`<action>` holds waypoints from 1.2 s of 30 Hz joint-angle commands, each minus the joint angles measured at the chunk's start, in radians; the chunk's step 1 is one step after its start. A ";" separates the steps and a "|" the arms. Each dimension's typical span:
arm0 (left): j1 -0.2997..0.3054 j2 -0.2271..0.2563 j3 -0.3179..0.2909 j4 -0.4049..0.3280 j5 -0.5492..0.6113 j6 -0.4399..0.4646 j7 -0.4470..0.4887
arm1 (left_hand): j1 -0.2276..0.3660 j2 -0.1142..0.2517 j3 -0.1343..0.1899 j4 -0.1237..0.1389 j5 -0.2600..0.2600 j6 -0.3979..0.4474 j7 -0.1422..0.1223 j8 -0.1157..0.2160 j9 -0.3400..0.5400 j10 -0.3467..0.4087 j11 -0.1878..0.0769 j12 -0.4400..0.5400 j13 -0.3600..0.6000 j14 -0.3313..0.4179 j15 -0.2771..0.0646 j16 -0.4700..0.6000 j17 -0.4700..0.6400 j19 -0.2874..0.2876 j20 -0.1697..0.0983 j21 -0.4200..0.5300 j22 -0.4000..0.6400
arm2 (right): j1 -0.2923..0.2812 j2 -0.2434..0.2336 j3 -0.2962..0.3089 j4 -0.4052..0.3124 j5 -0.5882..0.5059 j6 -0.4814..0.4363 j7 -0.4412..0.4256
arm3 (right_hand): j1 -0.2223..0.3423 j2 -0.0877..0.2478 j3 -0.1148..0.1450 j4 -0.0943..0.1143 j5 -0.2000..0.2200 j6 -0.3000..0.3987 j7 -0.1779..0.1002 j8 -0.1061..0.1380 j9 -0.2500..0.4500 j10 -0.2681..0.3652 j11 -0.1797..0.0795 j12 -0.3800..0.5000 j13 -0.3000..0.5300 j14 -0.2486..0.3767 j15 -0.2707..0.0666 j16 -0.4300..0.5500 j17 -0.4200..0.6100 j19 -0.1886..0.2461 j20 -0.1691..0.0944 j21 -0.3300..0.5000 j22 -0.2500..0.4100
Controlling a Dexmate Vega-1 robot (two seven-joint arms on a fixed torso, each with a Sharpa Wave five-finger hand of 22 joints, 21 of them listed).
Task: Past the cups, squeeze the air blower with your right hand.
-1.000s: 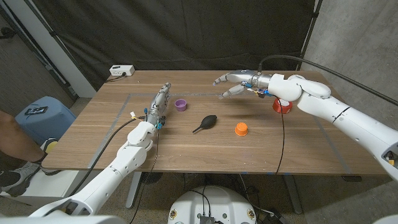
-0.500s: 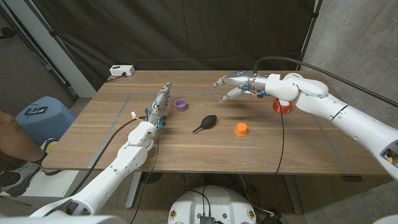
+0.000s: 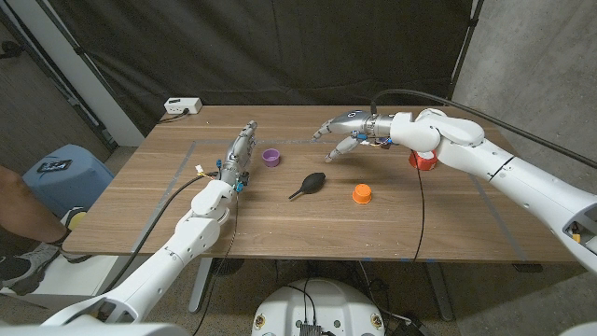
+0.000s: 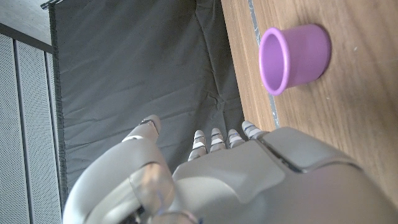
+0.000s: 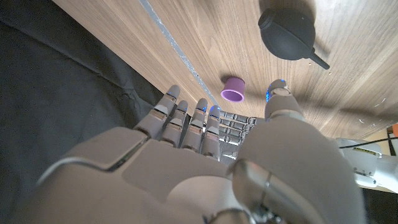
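Note:
A black air blower (image 3: 309,184) lies near the table's middle, its nozzle pointing toward the front left; its bulb (image 5: 288,30) shows in the right wrist view. My right hand (image 3: 341,132) hovers above the table behind and a little right of the blower, fingers apart and holding nothing. A purple cup (image 3: 270,157) stands left of the blower, also seen from both wrists (image 4: 293,56) (image 5: 232,89). An orange cup (image 3: 362,193) sits to the blower's right, a red cup (image 3: 423,160) partly behind my right forearm. My left hand (image 3: 239,157) stands beside the purple cup, fingers straight, empty.
A white power strip (image 3: 182,106) lies at the table's back left corner (image 3: 168,123). A blue bin (image 3: 62,176) and a person's leg (image 3: 23,211) are on the floor left of the table. A black curtain hangs behind.
My right hand has moved left and slightly down, toward the air blower. The left hand and the objects have stayed put.

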 commanded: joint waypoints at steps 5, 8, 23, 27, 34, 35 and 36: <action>0.046 0.026 -0.025 -0.049 -0.003 -0.009 0.019 | -0.007 0.000 0.004 -0.005 0.003 0.005 -0.001 0.004 0.005 0.005 0.001 0.005 0.006 -0.001 0.000 0.001 0.002 0.005 0.000 -0.006 0.003 | 0.004 0.025 -0.030 -0.006 -0.029 0.014 0.068 | 0.007 -0.009 -0.001 0.005 0.009 0.003 -0.006 0.003 0.003 0.007 -0.006 -0.006 0.002 0.002 -0.037 0.006 0.005 0.000 0.003 -0.006 0.004; 0.051 0.029 -0.028 -0.054 -0.004 -0.009 0.020 | -0.008 0.000 0.005 -0.005 0.003 0.005 -0.001 0.004 0.005 0.005 0.002 0.005 0.006 -0.001 0.001 0.001 0.002 0.005 0.000 -0.007 0.003 | 0.008 0.032 -0.039 -0.001 -0.033 0.019 0.076 | 0.008 -0.011 -0.002 0.006 0.010 0.003 -0.006 0.003 0.003 0.007 -0.008 -0.007 0.002 0.001 -0.036 0.006 0.005 0.001 0.005 -0.007 0.004; 0.059 0.033 -0.035 -0.055 -0.011 -0.011 0.018 | -0.009 0.001 0.006 -0.006 0.004 0.006 0.000 0.003 0.005 0.005 0.002 0.004 0.006 0.000 0.001 0.001 0.002 0.009 0.000 -0.011 0.003 | 0.019 0.062 -0.070 0.033 -0.076 0.032 0.057 | 0.029 -0.022 0.000 0.006 0.024 0.032 -0.034 0.010 0.003 0.037 -0.040 -0.003 0.002 0.001 -0.036 0.008 0.008 -0.005 0.009 -0.018 0.005; 0.058 0.034 -0.036 -0.054 -0.012 -0.009 0.017 | -0.010 0.001 0.006 -0.007 0.004 0.005 -0.001 0.003 0.005 0.005 0.002 0.003 0.006 0.000 0.001 0.001 0.002 0.010 0.000 -0.013 0.003 | 0.026 0.070 -0.079 0.048 -0.088 0.034 0.053 | 0.034 -0.024 0.001 0.008 0.030 0.035 -0.037 0.010 0.003 0.040 -0.048 -0.004 0.002 -0.002 -0.037 0.007 0.010 -0.017 0.012 -0.026 0.005; 0.057 0.034 -0.036 -0.051 -0.013 -0.006 0.018 | -0.011 0.001 0.007 -0.007 0.003 0.005 -0.002 0.003 0.005 0.005 0.002 0.003 0.006 0.000 0.001 0.000 0.002 0.011 0.001 -0.016 0.004 | 0.038 0.083 -0.095 0.083 -0.083 0.048 0.055 | 0.045 -0.026 0.004 0.007 0.037 0.044 -0.041 0.011 0.003 0.049 -0.064 -0.004 0.002 -0.004 -0.037 0.007 0.011 -0.018 0.011 -0.029 0.006; 0.056 0.033 -0.036 -0.050 -0.014 -0.005 0.017 | -0.011 0.001 0.007 -0.007 0.003 0.005 -0.001 0.003 0.005 0.005 0.003 0.003 0.006 0.000 0.001 0.001 0.002 0.012 0.001 -0.016 0.004 | 0.039 0.083 -0.097 0.088 -0.084 0.051 0.052 | 0.046 -0.026 0.005 0.007 0.038 0.044 -0.042 0.011 0.003 0.049 -0.063 -0.004 0.002 -0.003 -0.039 0.008 0.011 -0.018 0.011 -0.030 0.006; 0.056 0.033 -0.036 -0.049 -0.015 -0.005 0.016 | -0.011 0.001 0.007 -0.007 0.003 0.005 -0.002 0.003 0.005 0.005 0.002 0.003 0.006 0.000 0.001 0.001 0.002 0.012 0.001 -0.016 0.004 | 0.040 0.084 -0.099 0.092 -0.083 0.053 0.051 | 0.046 -0.026 0.005 0.008 0.039 0.045 -0.044 0.011 0.003 0.048 -0.062 -0.005 0.002 -0.003 -0.039 0.008 0.012 -0.018 0.011 -0.030 0.006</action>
